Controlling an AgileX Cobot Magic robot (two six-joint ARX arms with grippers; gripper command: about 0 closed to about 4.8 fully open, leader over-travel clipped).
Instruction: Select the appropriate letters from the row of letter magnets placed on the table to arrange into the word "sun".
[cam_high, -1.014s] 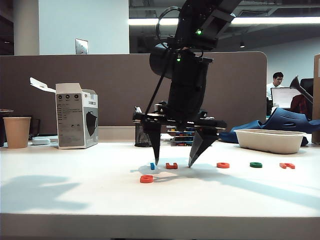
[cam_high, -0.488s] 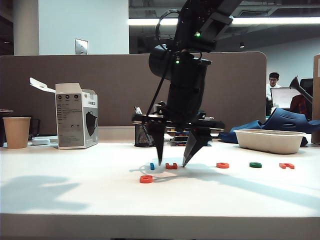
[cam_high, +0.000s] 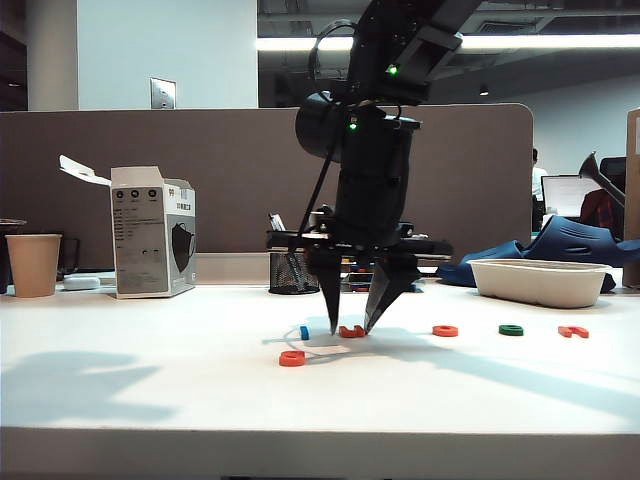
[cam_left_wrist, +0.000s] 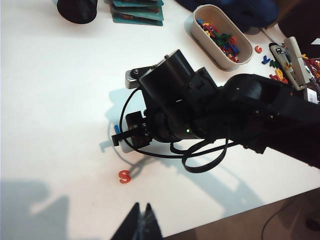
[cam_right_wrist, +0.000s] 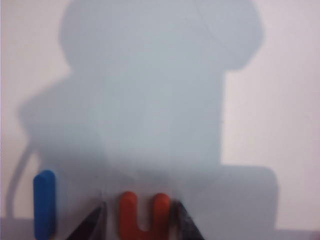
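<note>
Risk of "u" magnet slipping sideways against blue magnet, right gripper half-closed astride it, ungripped; left gripper shut, idle.

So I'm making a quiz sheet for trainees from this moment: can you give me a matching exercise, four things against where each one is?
Things:
1. "u" magnet
2. "s" magnet
3. blue magnet
4. green magnet

Places:
A. alone, nearer the front edge of the table than the row
B. between the fingertips of the right hand
C. far along the row, towards the white tray
D. just outside the right hand, on its cardboard-box side

Pairs: 1-B, 2-A, 3-D, 4-C
</note>
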